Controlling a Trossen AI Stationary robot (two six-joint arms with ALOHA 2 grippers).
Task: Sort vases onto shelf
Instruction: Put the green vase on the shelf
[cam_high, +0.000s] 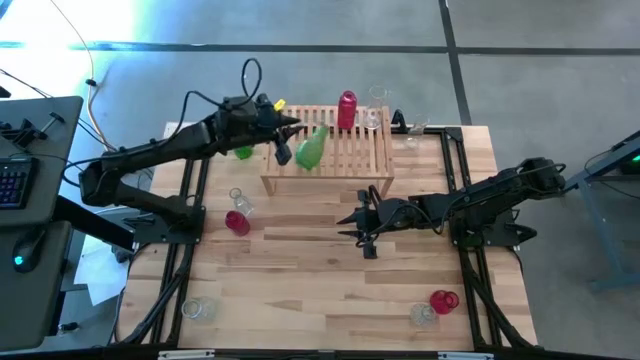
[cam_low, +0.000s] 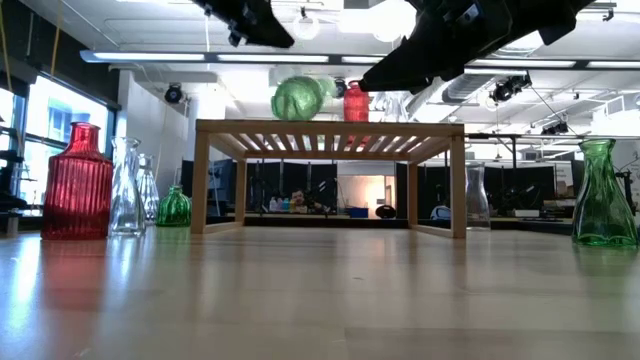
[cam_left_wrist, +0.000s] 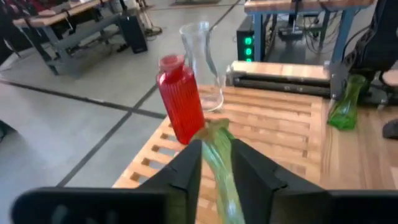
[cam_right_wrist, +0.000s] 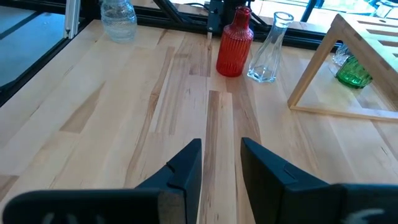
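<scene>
Left gripper (cam_left_wrist: 216, 163) was empty, above a green vase (cam_high: 311, 149) lying on the shelf (cam_high: 352, 160). The high view showed the right gripper (cam_high: 362, 222), fingers spread, over bare table (cam_high: 320, 290) before the shelf. On the shelf's far edge stood one red vase (cam_high: 347, 108) and one clear vase (cam_high: 374, 118), leaving most slats free.

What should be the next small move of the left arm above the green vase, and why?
Probably move away from it a little. The left gripper holds nothing; the green vase lies on the shelf, beside the red vase already standing there. It already rests on the slats.
</scene>
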